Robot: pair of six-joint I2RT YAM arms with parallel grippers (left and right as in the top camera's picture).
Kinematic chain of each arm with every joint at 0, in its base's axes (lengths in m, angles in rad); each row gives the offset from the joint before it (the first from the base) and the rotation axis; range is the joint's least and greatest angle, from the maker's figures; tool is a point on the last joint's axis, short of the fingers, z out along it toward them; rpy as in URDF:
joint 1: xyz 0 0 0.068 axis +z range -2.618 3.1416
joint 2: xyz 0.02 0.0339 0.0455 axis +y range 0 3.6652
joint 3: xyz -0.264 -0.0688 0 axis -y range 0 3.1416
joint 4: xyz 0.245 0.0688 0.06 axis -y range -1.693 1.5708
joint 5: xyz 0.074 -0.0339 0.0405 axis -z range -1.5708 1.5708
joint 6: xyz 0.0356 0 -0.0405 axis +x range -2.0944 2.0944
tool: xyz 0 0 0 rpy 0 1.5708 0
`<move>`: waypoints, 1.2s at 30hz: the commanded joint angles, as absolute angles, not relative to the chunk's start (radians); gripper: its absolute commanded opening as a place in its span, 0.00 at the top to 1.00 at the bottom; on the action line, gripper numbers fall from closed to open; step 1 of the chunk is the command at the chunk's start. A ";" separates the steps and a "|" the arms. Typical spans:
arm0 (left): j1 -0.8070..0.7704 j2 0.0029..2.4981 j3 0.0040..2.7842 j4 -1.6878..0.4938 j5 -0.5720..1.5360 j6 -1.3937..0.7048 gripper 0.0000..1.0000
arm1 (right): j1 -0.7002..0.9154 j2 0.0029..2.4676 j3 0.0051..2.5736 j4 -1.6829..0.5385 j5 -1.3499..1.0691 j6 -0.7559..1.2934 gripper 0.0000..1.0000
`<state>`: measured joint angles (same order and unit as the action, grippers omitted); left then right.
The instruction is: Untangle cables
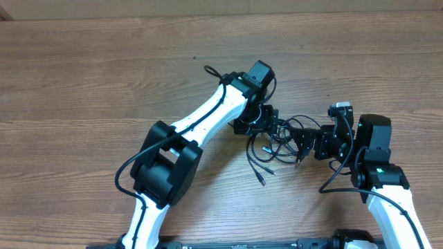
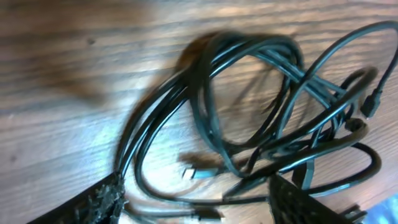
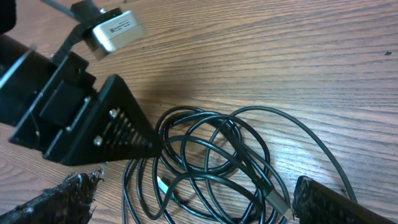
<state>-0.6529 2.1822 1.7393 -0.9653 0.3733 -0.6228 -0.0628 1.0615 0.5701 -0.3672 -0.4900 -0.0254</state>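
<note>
Grasp step: left fingers point(image 2: 93, 202) and right fingers point(image 3: 326, 200) wide, straddling the cables point(image 2: 202, 99). Next, close on separate strands.

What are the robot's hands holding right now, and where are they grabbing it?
Nothing is held. The left gripper and the right gripper both stand open, and the tangled cables lie loose between their fingers.

Left arm point(image 1: 208, 111), right arm point(image 1: 391, 200): white shells, black joint housings, thick black wiring point(image 1: 124, 173) looping well behind fingers point(image 3: 115, 124). Fingers black, triangular, grid-textured, screw heads near base; tips point(image 3: 62, 199) rough, tape-like. Silver labelled box point(image 3: 115, 30) above.
</note>
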 commanded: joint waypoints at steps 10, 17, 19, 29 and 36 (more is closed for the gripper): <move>-0.653 2.184 1.809 -1.021 0.231 -0.966 0.18 | -0.060 1.063 0.590 -0.361 -0.488 -0.023 0.00; -0.657 2.186 1.809 -0.976 0.172 -1.030 0.18 | -0.060 1.063 0.590 -0.361 -0.488 -0.023 0.00; -0.659 2.187 1.809 -0.963 0.172 -1.038 0.21 | -0.060 1.063 0.590 -0.361 -0.488 -0.023 0.00; -0.708 2.188 1.809 -0.952 0.104 -1.066 0.22 | -0.060 1.063 0.590 -0.361 -0.488 -0.023 0.00; -0.737 2.188 1.808 -0.947 0.041 -1.084 0.21 | -0.060 1.063 0.590 -0.361 -0.488 -0.023 0.00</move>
<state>-0.7292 2.1822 1.7832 -0.9493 0.0959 -1.0603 -0.0631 1.0615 0.5701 -0.3672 -0.4900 -0.0254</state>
